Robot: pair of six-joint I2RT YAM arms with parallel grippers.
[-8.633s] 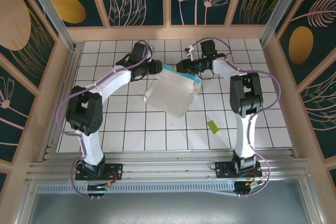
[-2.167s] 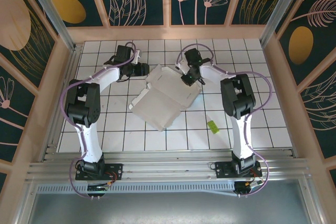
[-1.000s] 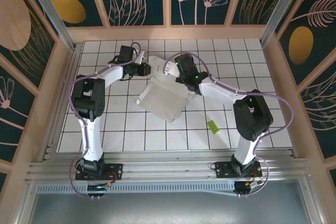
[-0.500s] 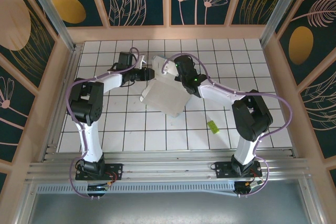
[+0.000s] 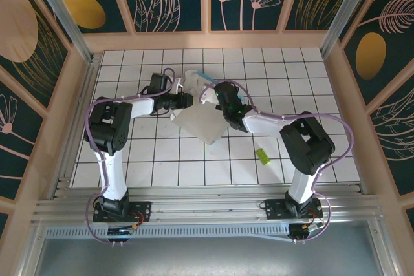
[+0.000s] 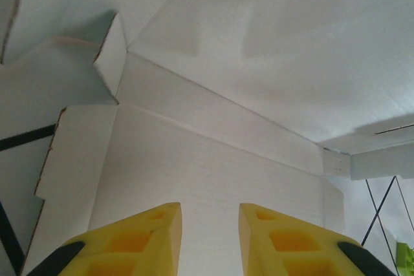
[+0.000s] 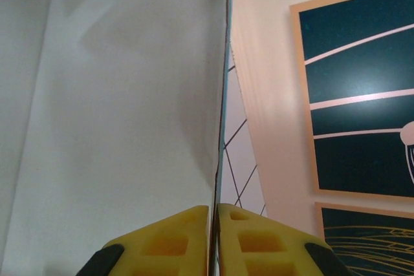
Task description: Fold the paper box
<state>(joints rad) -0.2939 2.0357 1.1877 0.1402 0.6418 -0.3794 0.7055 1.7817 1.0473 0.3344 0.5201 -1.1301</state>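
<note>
White-and-turquoise thin card paper box (image 5: 202, 119) is seen from the top cam mid-way on the white tiled table (image 5: 310, 82), partly folded up, flanked by the left gripper (image 5: 185, 99) and right gripper (image 5: 220, 97). On the left wrist cam, yellow fingers (image 6: 139, 237) are held apart, nothing gripped, with white card just ahead. On the right wrist cam, a thin card edge of the box is pinched tight between the fingers.

Bright, even overhead light fills the top view: the tiled table (image 5: 281, 163) reads crisp, and the paper box (image 5: 204, 121) throws a thin, soft shadow along its near edge. In the left wrist view the white card is nearly washed out, crossed by faint grey shadows, with the left gripper (image 6: 209, 224) soft-edged at the bottom. The right wrist view has the card in dull shade beside a bright, slightly blurred beige wall (image 7: 272, 127).
</note>
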